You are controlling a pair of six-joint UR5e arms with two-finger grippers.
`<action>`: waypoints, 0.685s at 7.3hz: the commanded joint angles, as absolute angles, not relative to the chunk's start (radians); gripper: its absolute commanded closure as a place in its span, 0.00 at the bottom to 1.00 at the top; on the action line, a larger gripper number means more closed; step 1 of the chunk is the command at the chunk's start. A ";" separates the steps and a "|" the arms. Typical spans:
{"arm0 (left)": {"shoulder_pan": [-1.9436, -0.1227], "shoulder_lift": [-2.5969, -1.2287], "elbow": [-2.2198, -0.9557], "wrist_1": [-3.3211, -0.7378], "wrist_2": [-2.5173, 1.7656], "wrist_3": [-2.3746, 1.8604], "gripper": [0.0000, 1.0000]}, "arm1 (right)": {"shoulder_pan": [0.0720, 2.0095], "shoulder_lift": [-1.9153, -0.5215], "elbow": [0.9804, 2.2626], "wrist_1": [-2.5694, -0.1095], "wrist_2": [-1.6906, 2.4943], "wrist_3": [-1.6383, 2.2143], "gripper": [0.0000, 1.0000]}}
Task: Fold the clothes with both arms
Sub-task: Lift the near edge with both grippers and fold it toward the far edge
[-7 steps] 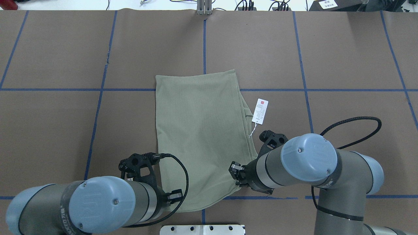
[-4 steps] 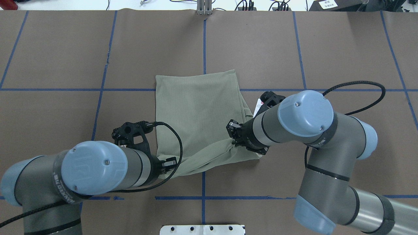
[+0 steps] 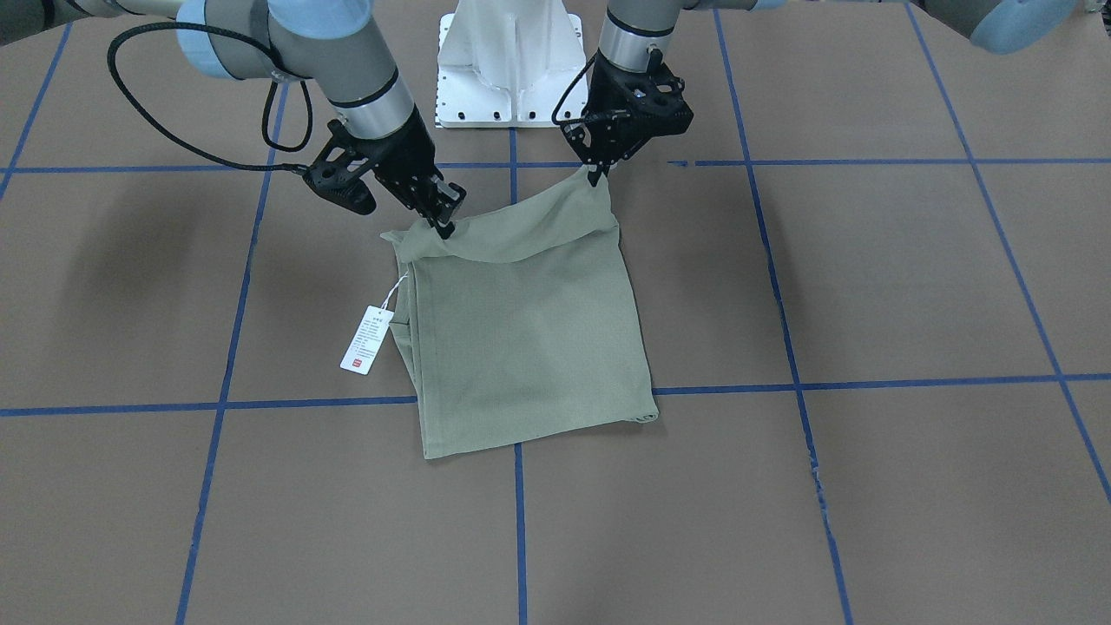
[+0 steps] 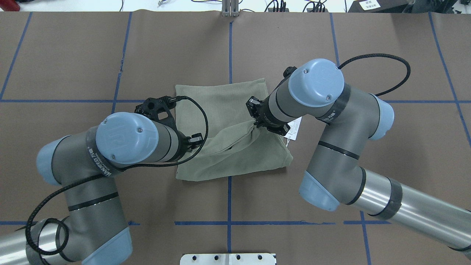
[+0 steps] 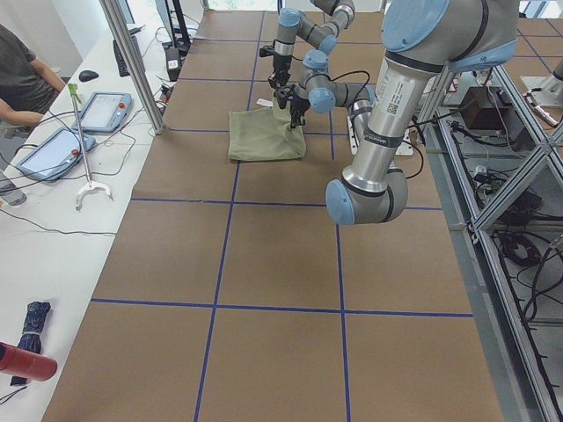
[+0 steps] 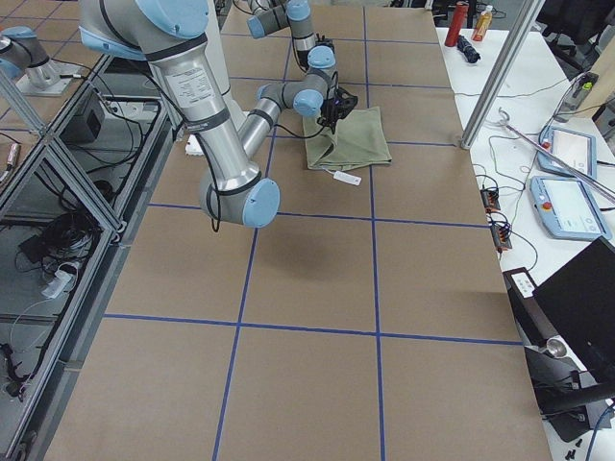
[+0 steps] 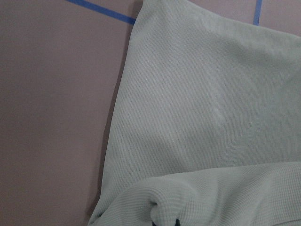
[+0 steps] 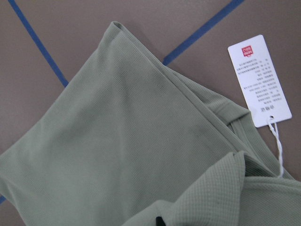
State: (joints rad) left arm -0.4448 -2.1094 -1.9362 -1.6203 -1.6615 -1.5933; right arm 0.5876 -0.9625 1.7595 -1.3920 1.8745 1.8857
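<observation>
Two corners of the shirt are pinched, one by each gripper. The left gripper and the right gripper are both closed tight on the edge nearest the robot, holding it raised above the rest. The shirt lies mid-table, in front of the base. It is already a neat rectangle with no sleeves showing, and its tag rests just beside it on the robot's right. The side folds look done. The halving fold seems partway, with the lifted edge hanging over roughly the cloth's middle. What likely remains is carrying it to the far edge, laying it flat and letting go.
</observation>
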 commanded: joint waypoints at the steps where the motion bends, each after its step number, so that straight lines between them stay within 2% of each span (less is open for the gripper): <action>1: -0.510 -2.131 -1.795 -1.748 -1.663 -1.586 1.00 | 0.617 -0.890 1.633 -1.355 1.876 1.887 1.00; 5: -0.563 -2.189 -1.689 -1.770 -1.704 -1.563 1.00 | 0.661 -0.845 1.537 -1.353 1.888 1.887 1.00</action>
State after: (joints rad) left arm -0.5541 -2.1756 -1.7096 -1.7687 -1.6983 -1.5717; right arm 0.6491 -0.8654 1.5772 -1.3544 1.8840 1.8868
